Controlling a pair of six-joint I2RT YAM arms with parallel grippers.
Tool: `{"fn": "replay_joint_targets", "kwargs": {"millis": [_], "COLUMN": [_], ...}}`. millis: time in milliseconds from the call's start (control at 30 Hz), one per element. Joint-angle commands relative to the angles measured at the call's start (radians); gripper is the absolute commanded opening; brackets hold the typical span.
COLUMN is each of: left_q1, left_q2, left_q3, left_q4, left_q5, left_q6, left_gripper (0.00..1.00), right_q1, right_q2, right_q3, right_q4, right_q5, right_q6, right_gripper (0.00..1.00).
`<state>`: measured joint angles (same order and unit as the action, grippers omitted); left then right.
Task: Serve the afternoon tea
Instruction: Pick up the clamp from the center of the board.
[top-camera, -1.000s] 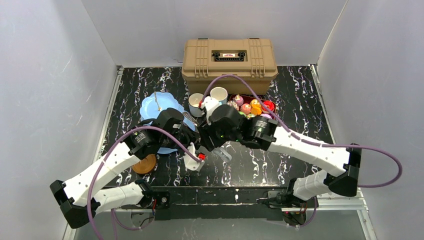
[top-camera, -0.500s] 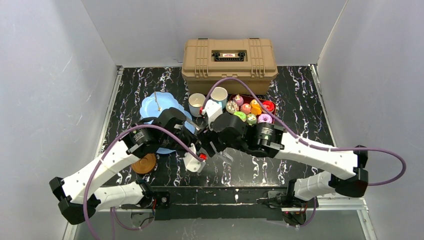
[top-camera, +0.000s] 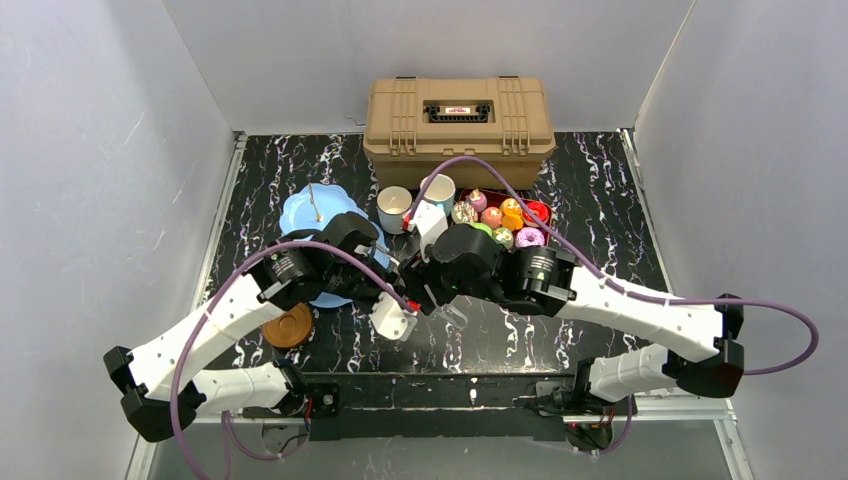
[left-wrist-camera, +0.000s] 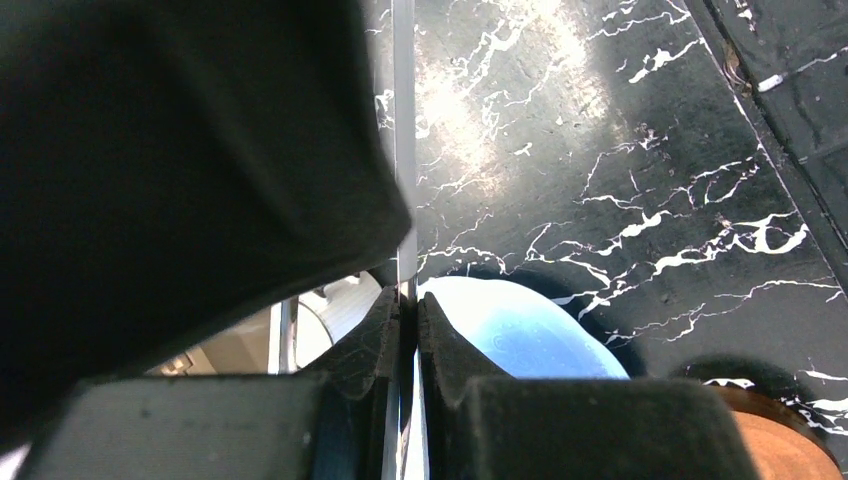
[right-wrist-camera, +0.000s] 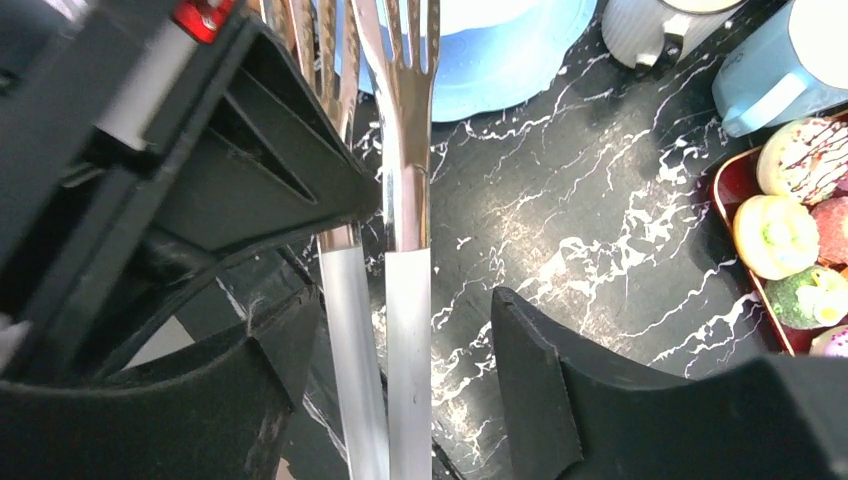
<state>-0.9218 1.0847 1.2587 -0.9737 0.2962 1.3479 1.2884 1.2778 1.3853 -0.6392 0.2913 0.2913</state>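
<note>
One brown saucer (top-camera: 290, 328) lies at 8 o'clock on the table (top-camera: 600, 180), one blue cake stand (top-camera: 300, 215) at 10. The left gripper (left-wrist-camera: 408, 300) pinches the tongs (right-wrist-camera: 408, 200); the right gripper (right-wrist-camera: 400, 300) gapes around them. A white mug (top-camera: 392, 210) and a light-blue mug (top-camera: 441, 186) stand at 12, before the toolbox (top-camera: 458, 140), its label (top-camera: 458, 110) unreadable. The red tray (right-wrist-camera: 722, 185) at 1 holds several toy cakes (top-camera: 511, 213)
</note>
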Motion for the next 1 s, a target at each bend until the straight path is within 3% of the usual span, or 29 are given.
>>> {"fn": "replay_joint_targets", "kwargs": {"millis": [0,233,533,967], "left_q1": [-0.008,-0.015,-0.017,-0.020], "left_q2": [0.002,-0.008,-0.015,-0.009], "left_q3": [0.056,0.059,0.043,0.048], "left_q4": [-0.031,-0.042,-0.050,-0.049], "left_q5": [0.026,0.023,0.017,0.011], "left_q6": [-0.036,-0.038,-0.035,-0.032], "left_gripper": [0.00,0.00,0.00,0.00], "right_q1": [-0.006,-0.006,-0.032,-0.075], "right_q2": [0.041,0.075,0.009,0.013], "right_q3": [0.019,0.040,0.001,-0.033], "right_q4": [-0.015,-0.025,0.036,0.027], "right_q5": [0.046,0.116,0.003,-0.022], "right_q6": [-0.022,-0.036,-0.022,-0.021], "right_gripper": [0.70,0.56,0.74,0.69]}}
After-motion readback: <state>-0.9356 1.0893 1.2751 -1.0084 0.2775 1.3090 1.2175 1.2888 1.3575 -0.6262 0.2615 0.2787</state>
